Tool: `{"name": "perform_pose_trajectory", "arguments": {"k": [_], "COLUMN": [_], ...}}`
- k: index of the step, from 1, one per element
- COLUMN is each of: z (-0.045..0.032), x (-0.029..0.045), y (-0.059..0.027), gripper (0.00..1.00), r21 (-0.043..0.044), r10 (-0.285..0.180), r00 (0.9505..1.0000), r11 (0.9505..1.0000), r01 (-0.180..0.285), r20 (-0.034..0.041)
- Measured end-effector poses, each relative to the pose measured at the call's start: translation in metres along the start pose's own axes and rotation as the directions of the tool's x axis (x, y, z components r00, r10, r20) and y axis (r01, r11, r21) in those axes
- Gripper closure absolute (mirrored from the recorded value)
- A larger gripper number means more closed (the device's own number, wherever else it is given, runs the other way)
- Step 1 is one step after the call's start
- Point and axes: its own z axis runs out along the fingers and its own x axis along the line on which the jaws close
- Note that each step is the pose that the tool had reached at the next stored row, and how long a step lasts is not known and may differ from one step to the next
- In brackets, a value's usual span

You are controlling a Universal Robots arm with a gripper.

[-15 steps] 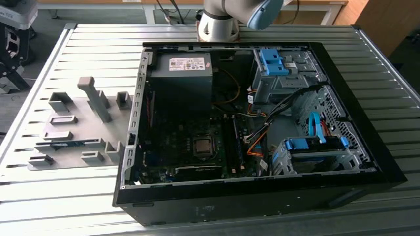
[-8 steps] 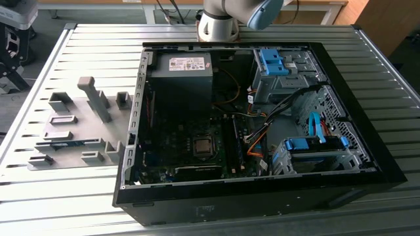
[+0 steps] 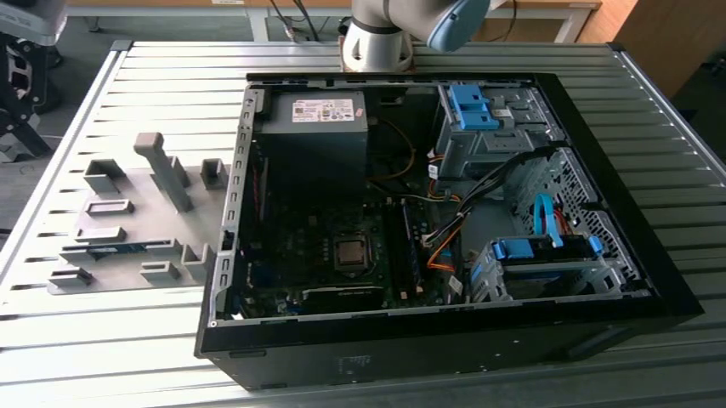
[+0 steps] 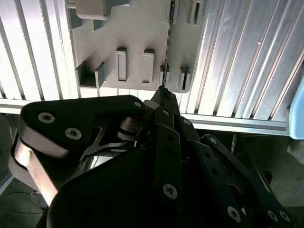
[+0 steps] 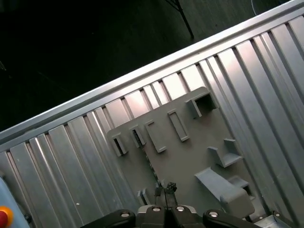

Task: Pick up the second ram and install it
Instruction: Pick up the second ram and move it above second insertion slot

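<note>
**Robot gripper above the holder plate**

The slatted table is carrying the grey holder plate, with the open computer case just beside the plate. The gripper is hovering above the plate, closed together and gripping nothing. The second ram is standing on edge in the plate's slots, apart from the gripper.

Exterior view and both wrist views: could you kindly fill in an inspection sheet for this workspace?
Surface: ribbed metal table carrying an open computer case.
Job's things: second ram sits in the grey holder tray, beside the case on the exterior view's left.
Clutter: nothing seen.
Grippers: gripper hangs above the holder tray in both wrist views.
Cables: orange, black and blue cables run inside the case.
Surroundings: arm's base stands behind the case.
</note>
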Motion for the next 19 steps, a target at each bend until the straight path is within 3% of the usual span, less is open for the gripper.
{"name": "perform_pose_trajectory", "arguments": {"k": [5, 10, 15, 19], "z": [0.0004, 0.0008, 0.0013, 0.0019], "x": [0.0, 0.0, 0.0, 0.0], "y": [0.0, 0.0, 0.0, -0.0001], "gripper": [0.89, 0.89, 0.89, 0.89], "r21": [-0.0017, -0.0036, -0.0058, -0.0078], "r10": [-0.091, -0.18, -0.268, -0.338], "r00": [0.9958, 0.9837, 0.9633, 0.9409], "r11": [0.9958, 0.9837, 0.9633, 0.941], "r01": [0.091, 0.18, 0.268, 0.338], "r20": [-0.0037, -0.0072, -0.0104, -0.0129]}}
